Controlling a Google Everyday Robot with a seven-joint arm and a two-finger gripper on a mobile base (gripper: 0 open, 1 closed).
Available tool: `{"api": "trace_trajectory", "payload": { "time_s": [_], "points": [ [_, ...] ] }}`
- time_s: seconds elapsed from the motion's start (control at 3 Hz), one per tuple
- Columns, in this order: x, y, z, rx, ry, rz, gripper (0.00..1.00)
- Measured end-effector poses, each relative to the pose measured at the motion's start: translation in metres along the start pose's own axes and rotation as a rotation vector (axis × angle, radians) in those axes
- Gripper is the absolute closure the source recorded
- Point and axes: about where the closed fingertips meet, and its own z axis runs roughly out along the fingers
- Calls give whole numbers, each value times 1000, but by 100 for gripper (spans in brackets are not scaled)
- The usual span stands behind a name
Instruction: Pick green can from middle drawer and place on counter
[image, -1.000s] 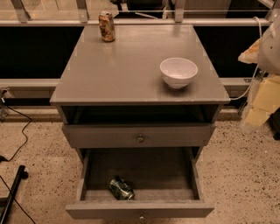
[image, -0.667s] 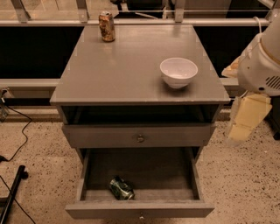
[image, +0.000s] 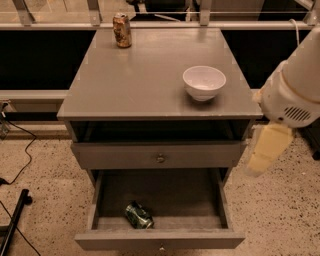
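The green can (image: 138, 215) lies on its side in the open middle drawer (image: 160, 239), near the drawer's front left. The drawer is pulled out low at the front of the cabinet and has a small knob on its front. The counter (image: 145, 75) is the grey top of the cabinet. My gripper (image: 266, 149) hangs at the right of the cabinet, just off the counter's front right corner, well above and to the right of the can. It holds nothing that I can see.
A white bowl (image: 204, 82) stands on the counter's right side. A rust-brown can (image: 122, 30) stands at its back left. A shut drawer (image: 160, 156) sits above the open one. Black cables and a stand (image: 15, 215) lie on the floor at left.
My arm has moved in from the right edge, to the left and nearer the cabinet's front right corner. The can, bowl and drawers have not moved.
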Motion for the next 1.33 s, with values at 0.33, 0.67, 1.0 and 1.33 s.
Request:
{"api": "trace_trajectory", "payload": {
  "time_s": [0.33,0.67,1.0,1.33],
  "points": [
    [18,15,44,29,39,156,0],
    [21,20,54,21,45,202,0],
    [21,19,53,22,45,196,0],
    [23,21,67,15,55,247,0]
  ]
}}
